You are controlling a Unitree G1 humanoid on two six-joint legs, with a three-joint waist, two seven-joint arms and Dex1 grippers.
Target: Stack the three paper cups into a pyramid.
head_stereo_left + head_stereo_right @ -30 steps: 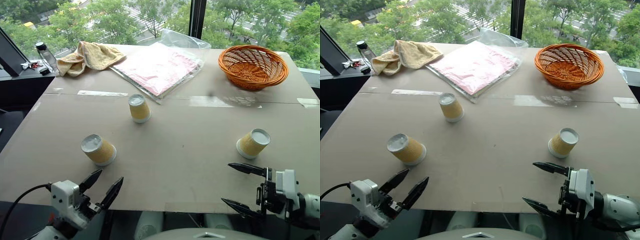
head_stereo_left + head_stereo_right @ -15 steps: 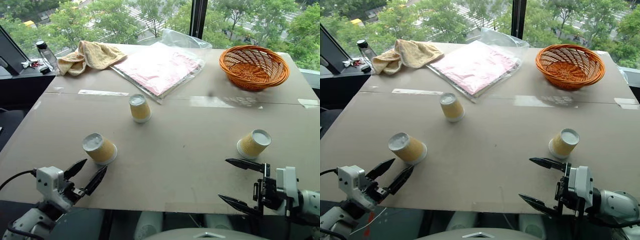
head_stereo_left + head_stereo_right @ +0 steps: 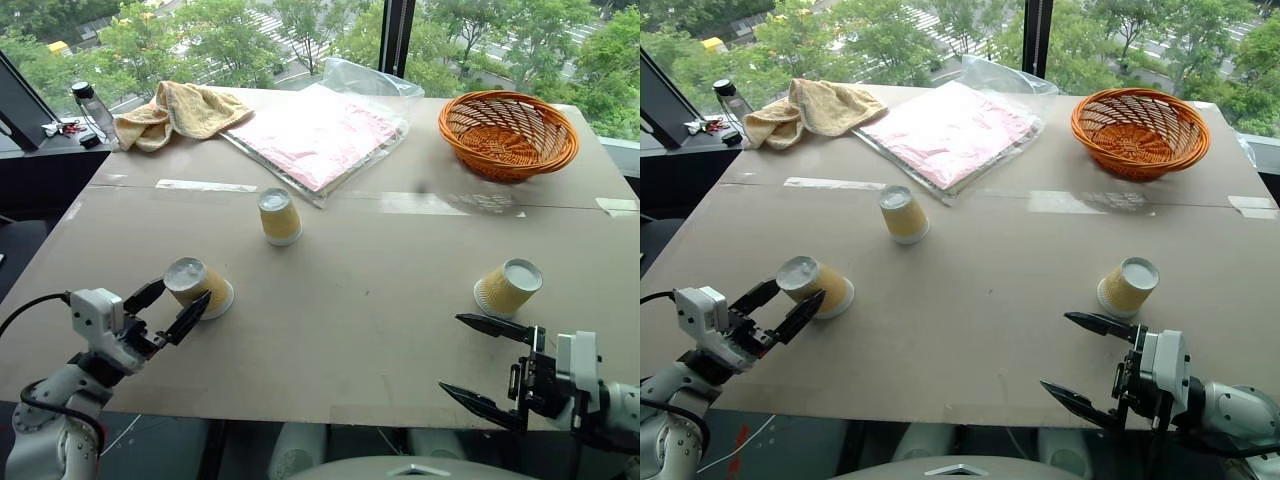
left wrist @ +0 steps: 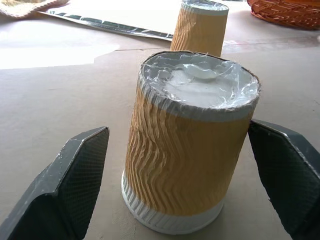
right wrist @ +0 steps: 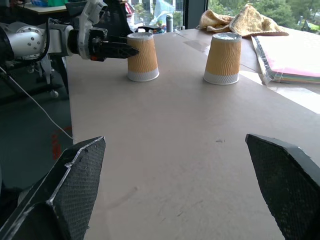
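Observation:
Three paper cups stand upside down on the tan table: one at the near left, one in the middle further back, and one at the near right. My left gripper is open and lies level, with a finger on each side of the near-left cup. The left wrist view shows a gap between each finger and the cup's ribbed wall. My right gripper is open over the table's front edge, just short of the near-right cup, with nothing between its fingers.
At the back right stands an orange basket. A pink packet in clear plastic lies at the back centre, a yellow towel at the back left, and a bottle beyond that corner.
My left gripper has moved forward and leftward from below the table's front edge, and its open fingers now flank the near-left cup. The right gripper has stayed in place.

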